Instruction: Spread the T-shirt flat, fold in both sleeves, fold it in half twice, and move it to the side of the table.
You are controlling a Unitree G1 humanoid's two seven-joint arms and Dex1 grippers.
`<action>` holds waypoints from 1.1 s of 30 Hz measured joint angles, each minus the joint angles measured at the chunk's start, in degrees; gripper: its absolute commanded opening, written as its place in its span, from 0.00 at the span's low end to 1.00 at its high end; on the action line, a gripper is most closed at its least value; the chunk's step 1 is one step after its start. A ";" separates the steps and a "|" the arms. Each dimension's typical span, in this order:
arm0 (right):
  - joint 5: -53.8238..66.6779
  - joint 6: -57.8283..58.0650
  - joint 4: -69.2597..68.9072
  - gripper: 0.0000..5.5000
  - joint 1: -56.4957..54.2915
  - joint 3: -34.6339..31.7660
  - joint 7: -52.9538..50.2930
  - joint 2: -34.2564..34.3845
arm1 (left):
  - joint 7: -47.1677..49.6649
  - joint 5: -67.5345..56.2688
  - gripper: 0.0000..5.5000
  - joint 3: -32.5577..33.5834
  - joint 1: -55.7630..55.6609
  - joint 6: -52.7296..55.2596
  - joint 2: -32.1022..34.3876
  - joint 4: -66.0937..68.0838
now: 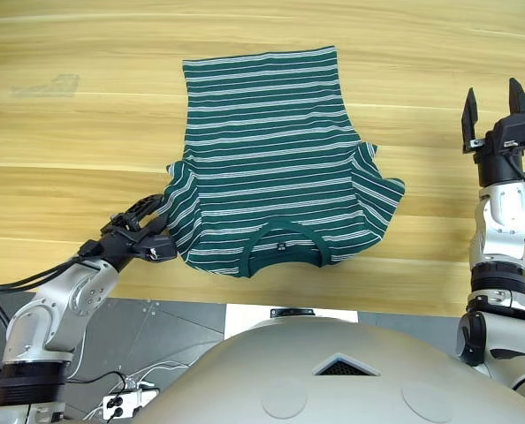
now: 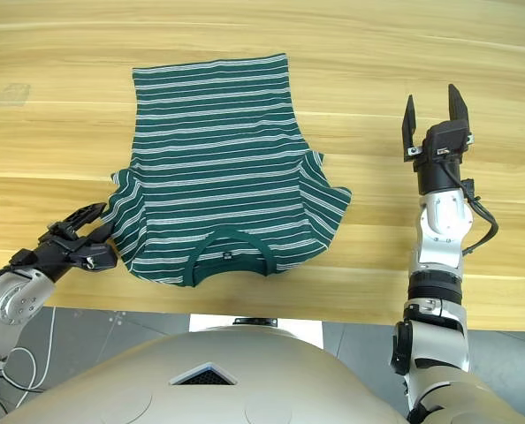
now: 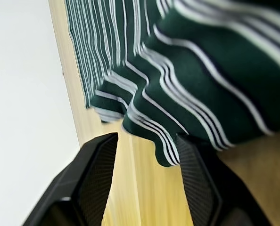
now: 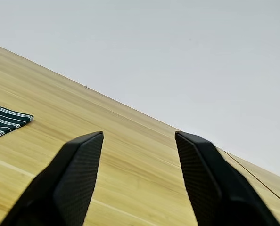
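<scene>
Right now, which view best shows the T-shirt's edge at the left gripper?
The left wrist view: the T-shirt's striped edge lies between the left gripper's open fingers. Both eye views show the whole shirt, with that gripper at its near left edge. The right wrist view catches one distant corner.

T-shirt [image 1: 271,168]: soft knit cloth, matt, with ribbed collar band. Table [image 1: 77,168]: pale wood-grain top, smooth, faint sheen. Fingers [image 4: 78,179] of right gripper [image 4: 139,135]: black, matt, finely textured faces.

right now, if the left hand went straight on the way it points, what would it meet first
The left hand would likely meet the T-shirt at its sleeve edge, just ahead.
</scene>
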 measured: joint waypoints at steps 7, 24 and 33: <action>0.48 0.02 -1.01 0.51 0.34 -0.05 0.20 0.00 | 0.88 -0.56 0.42 -1.37 -1.19 0.00 1.05 1.16; 0.60 -1.19 0.41 0.51 2.34 0.00 0.58 0.38 | -6.52 -55.37 0.42 -4.38 -6.48 15.80 -26.09 -2.27; 0.58 -1.43 0.65 0.51 3.67 0.01 0.77 0.48 | -10.59 -80.93 0.42 -2.81 -3.87 31.96 -36.20 -7.91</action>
